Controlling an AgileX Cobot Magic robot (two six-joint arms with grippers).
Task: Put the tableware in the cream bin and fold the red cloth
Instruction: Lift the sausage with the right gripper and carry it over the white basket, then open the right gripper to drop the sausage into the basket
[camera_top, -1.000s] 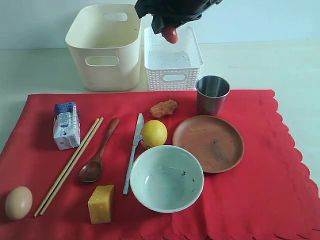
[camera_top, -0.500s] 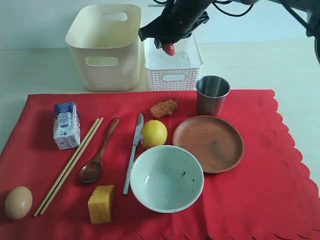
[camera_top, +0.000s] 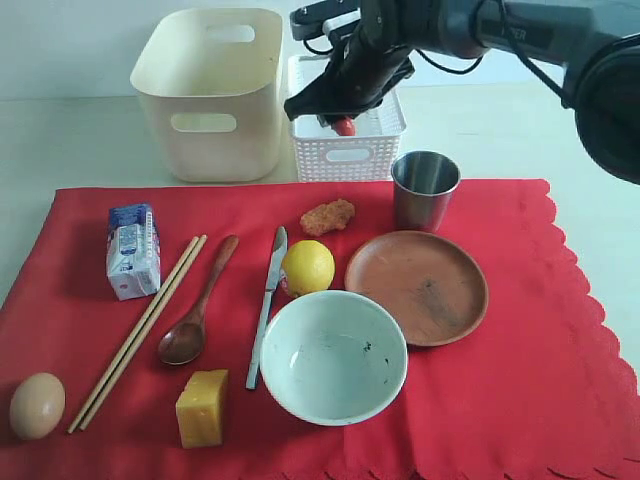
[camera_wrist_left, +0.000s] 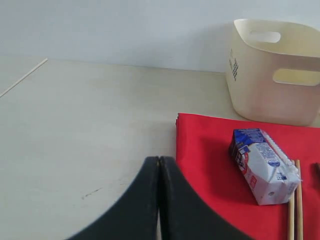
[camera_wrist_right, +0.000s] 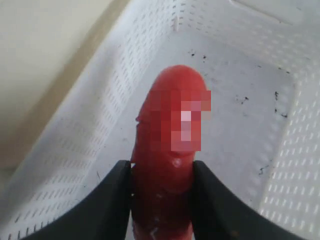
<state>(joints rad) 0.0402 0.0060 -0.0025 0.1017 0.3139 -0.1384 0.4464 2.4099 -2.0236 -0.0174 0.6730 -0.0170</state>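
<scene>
Exterior view: steel cup near lattice basket

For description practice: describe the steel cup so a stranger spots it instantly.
Find the big red cloth. At its far edge, behind the brown plate, near the white lattice basket, stands the steel cup. It is the only shiny metal vessel.

Pale tabletop
Red scalloped cloth spread across the near part; behind it a cream bin and a white lattice basket, side by side.
</scene>
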